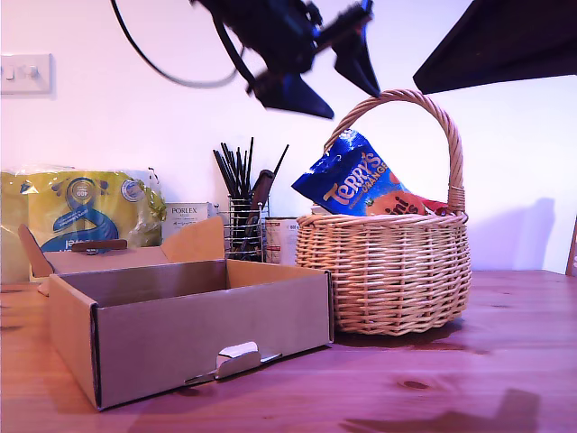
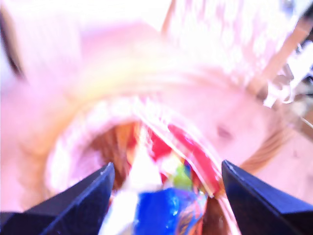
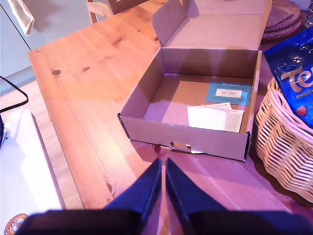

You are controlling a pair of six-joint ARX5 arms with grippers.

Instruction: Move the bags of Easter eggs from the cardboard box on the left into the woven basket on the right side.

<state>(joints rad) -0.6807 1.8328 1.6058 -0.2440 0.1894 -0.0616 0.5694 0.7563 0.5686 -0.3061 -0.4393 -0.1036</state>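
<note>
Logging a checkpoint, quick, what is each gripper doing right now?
My first gripper: open, empty, above the woven basket.
My second gripper: shut, holding nothing.

Dark blue, wedge-shaped tapering fingers on both grippers — smooth and matte — with a black cable looping off one black arm.

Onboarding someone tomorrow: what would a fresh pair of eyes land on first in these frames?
Probably the shiny blue Terry's bag poking out of the woven basket at the exterior view's right, with my first claw open in the air just above it. Next, the cardboard box at that view's left: lid up, no bags in it, just paper slips on its floor. My second claw hangs shut over the table near the box's front.
</note>
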